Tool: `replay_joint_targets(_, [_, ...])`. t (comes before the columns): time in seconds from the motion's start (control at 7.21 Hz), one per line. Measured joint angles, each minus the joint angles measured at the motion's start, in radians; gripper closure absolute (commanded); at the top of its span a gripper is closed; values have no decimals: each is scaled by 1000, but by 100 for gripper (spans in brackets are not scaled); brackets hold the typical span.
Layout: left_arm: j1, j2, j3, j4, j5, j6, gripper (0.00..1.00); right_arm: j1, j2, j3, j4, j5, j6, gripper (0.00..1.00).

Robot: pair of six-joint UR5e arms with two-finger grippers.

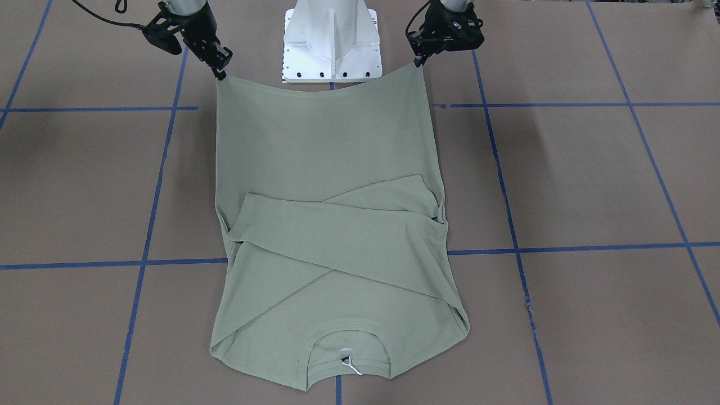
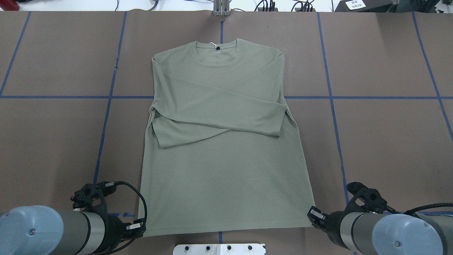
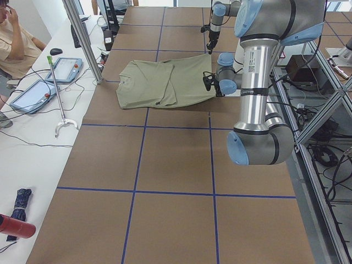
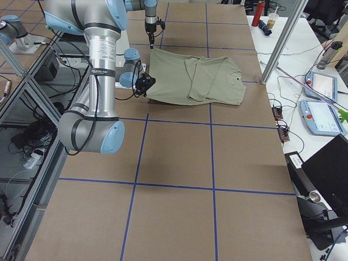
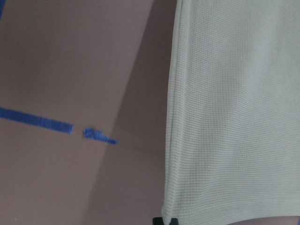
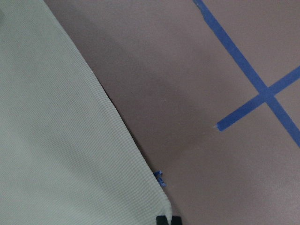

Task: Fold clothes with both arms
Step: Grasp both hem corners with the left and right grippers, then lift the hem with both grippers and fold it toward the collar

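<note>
Lower left of the overhead view: left gripper (image 2: 141,226), jaws clamped on one hem corner of the garment. Centre: sage-green long-sleeved knit shirt (image 2: 223,170), laid flat on the brown worktop (image 2: 53,141). Its collar (image 2: 216,47) is at the upper centre, away from the robot. Both sleeves (image 2: 219,109) are folded in and crossed over the chest, and the hem (image 2: 226,229) runs along the lower edge just above the white pedestal base (image 2: 219,249). Lower right: right gripper (image 2: 311,216), jaws likewise clamped on the opposite hem corner. In the front-facing view both corners are drawn up into small peaks at the fingertips. Blue tape lines (image 2: 70,96) grid the worktop. Step in hand, as judged: carrying the hem over toward the collar for the lengthwise fold. Handling note: raise both corners to equal height and move them forward together. Hold the hem taut but unstretched so the crease falls straight across, and pass clear above the crossed sleeves so they are not dragged.
</note>
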Motion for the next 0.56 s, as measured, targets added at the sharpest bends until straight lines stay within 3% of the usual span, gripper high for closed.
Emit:
replay_joint_targets(0.28, [-50,-10,-12,9,-39,0,100,96,29,9,-4,27,-25,100])
replay_joint_targets(0.56, [-188,-67,7,52,-67,128,100,242,141,-56,-46,98,-154,100])
